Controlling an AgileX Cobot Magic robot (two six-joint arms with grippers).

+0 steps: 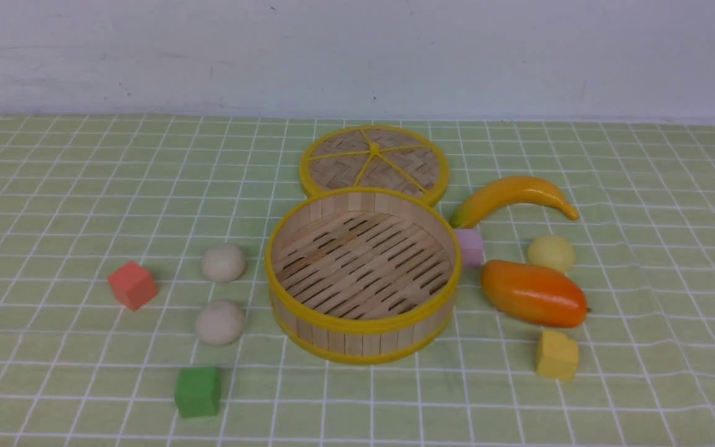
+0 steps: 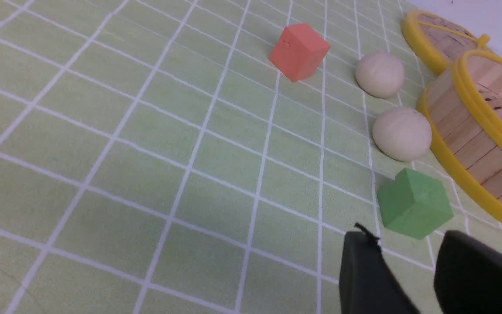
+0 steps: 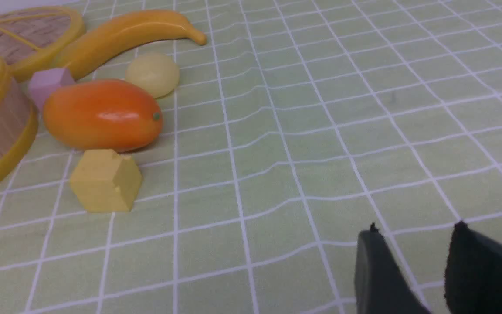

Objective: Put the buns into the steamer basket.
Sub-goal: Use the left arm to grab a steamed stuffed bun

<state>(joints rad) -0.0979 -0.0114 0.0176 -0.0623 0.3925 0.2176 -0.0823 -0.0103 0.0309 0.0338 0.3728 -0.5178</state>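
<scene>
The bamboo steamer basket [image 1: 362,323] with yellow rims stands mid-table, nothing inside it. Two off-white buns [image 1: 223,262] [image 1: 220,322] lie on the cloth just left of it; the left wrist view shows them too [image 2: 380,74] [image 2: 401,134]. A pale yellow bun [image 1: 551,253] sits right of the basket behind the mango; it shows in the right wrist view [image 3: 152,74]. Neither arm appears in the front view. My left gripper [image 2: 408,244] hangs open over the cloth near the green cube, holding nothing. My right gripper [image 3: 416,231] is open over bare cloth, well away from the yellow bun.
The woven lid [image 1: 374,162] lies flat behind the basket. Right of the basket are a banana [image 1: 512,197], a pink cube [image 1: 469,246], an orange mango [image 1: 532,293] and a yellow cube [image 1: 557,354]. Left are a red cube [image 1: 132,284] and a green cube [image 1: 197,392].
</scene>
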